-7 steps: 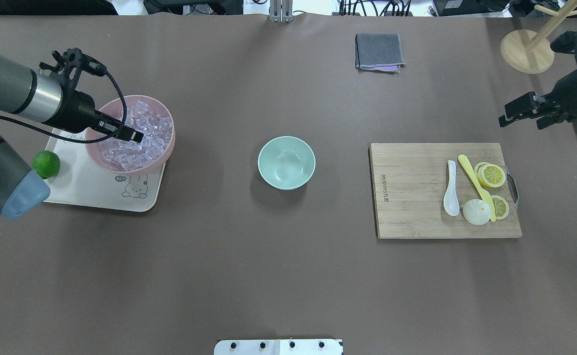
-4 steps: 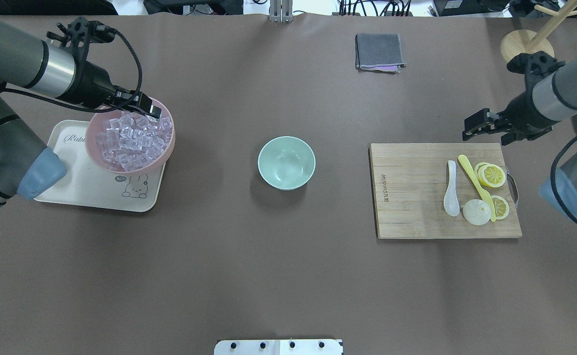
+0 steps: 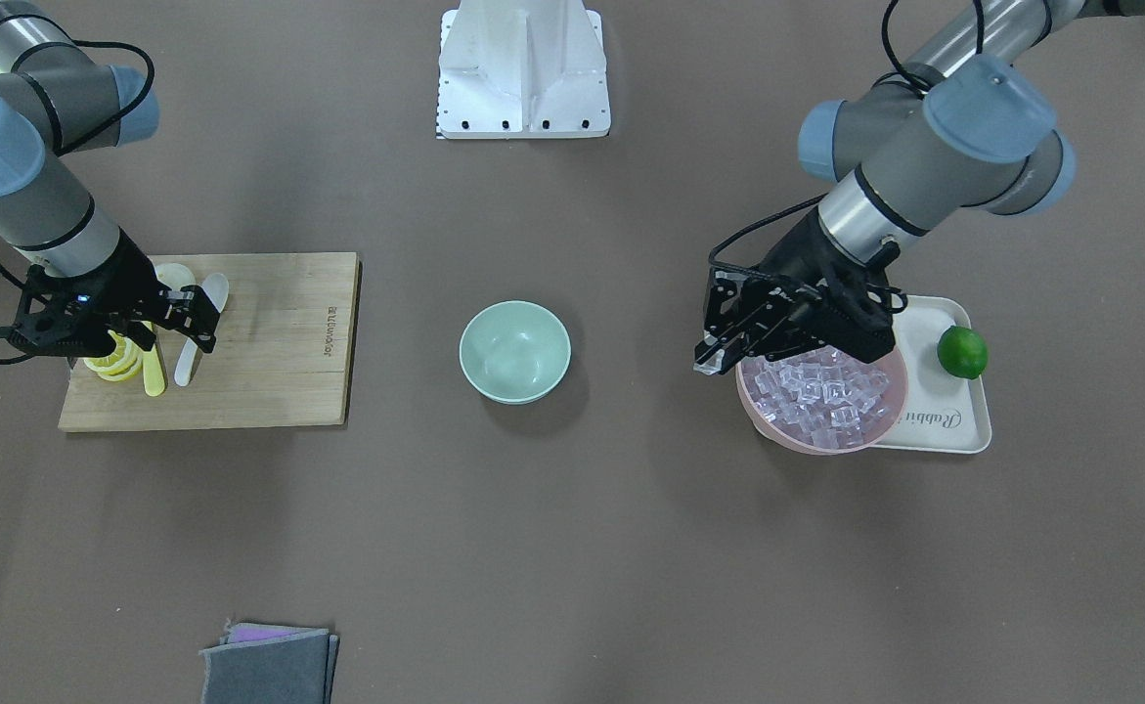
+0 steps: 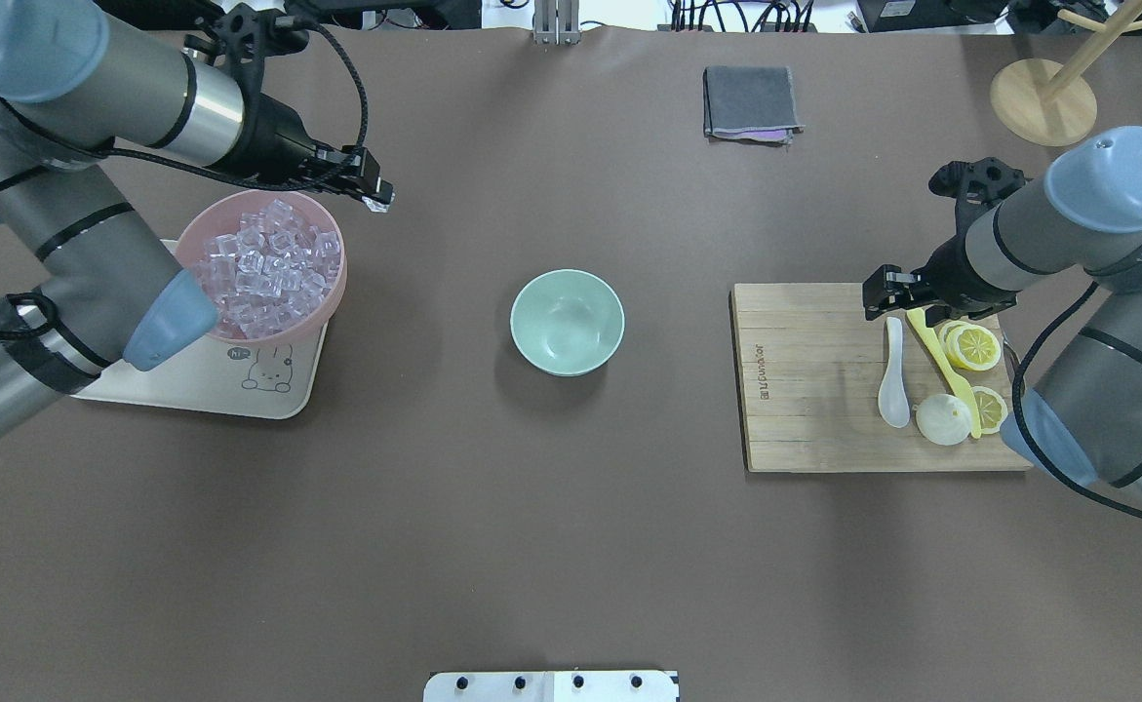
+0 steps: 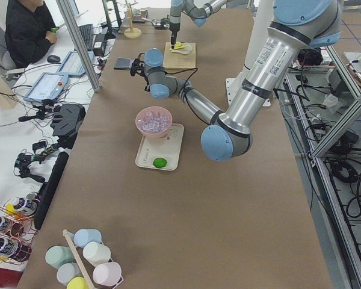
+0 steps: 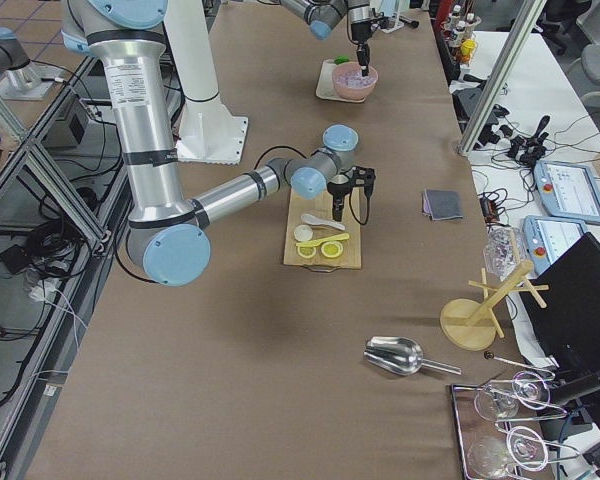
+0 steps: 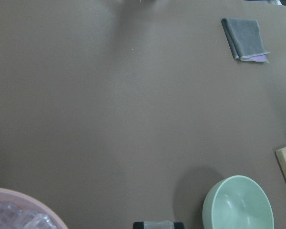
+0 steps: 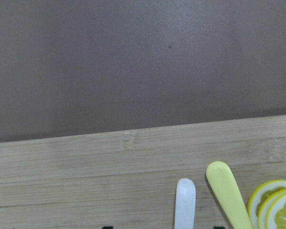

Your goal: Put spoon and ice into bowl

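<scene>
The mint-green bowl [image 4: 567, 322] stands empty at the table's middle and also shows in the front view [image 3: 514, 352]. My left gripper [image 4: 374, 195] is shut on one clear ice cube [image 7: 157, 224], held above the table just past the pink bowl's far right rim. The pink bowl [image 4: 340, 288] is full of ice [image 4: 268, 263]. The white spoon [image 4: 892, 375] lies on the cutting board [image 4: 805, 390]. My right gripper [image 4: 887, 302] is open over the far end of the spoon's handle [image 8: 185, 205], with one finger on each side of it.
The pink bowl sits on a cream tray [image 4: 239, 390] with a lime [image 3: 961, 352]. On the board lie a yellow knife [image 4: 941, 361], lemon slices [image 4: 975, 346] and a white round piece [image 4: 943, 419]. A grey cloth [image 4: 750, 101] and a wooden stand [image 4: 1043, 97] are at the far side.
My left gripper has lifted out of the pink bowl with an ice cube and moved right and away. My right arm has swung in from the right edge to over the spoon's handle.
</scene>
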